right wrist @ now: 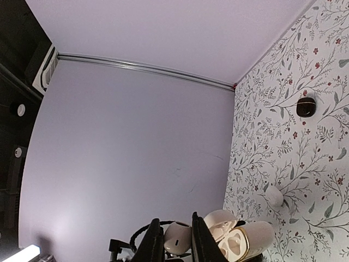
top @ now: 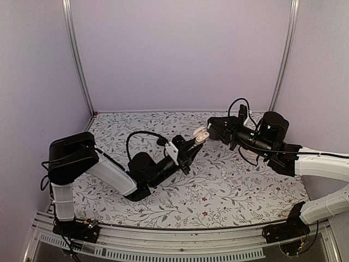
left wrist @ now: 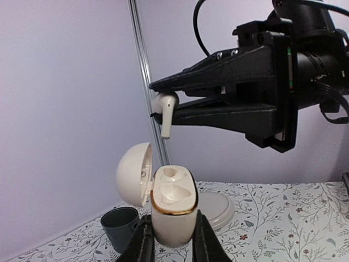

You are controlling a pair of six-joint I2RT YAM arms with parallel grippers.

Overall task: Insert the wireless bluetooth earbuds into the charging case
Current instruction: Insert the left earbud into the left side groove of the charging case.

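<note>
A floral-patterned bench (top: 229, 191) is enclosed by pale lilac walls. The left arm (top: 109, 169) is stretched low across it towards the middle, and the right arm (top: 316, 161) is reached in from the right side, so that the two wrists are brought near each other above the bench centre.

The left pincer (left wrist: 173, 237) is clamped on the lower body of the charging case (left wrist: 173, 210), which is held upright and clear of the bench. Its domed lid (left wrist: 132, 174) is swung open to the left, and two empty sockets are seen inside the gold-edged rim.

The right pincer (right wrist: 174, 243) is clamped on one earbud (left wrist: 165, 108) by its head, with the stem hanging downwards. The earbud is held above the open case, apart from it and slightly towards the lid side as seen from the left wrist.

Behind the case, a white round disc (left wrist: 217, 207) and a small dark cup (left wrist: 120, 226) are seen standing on the bench.
</note>
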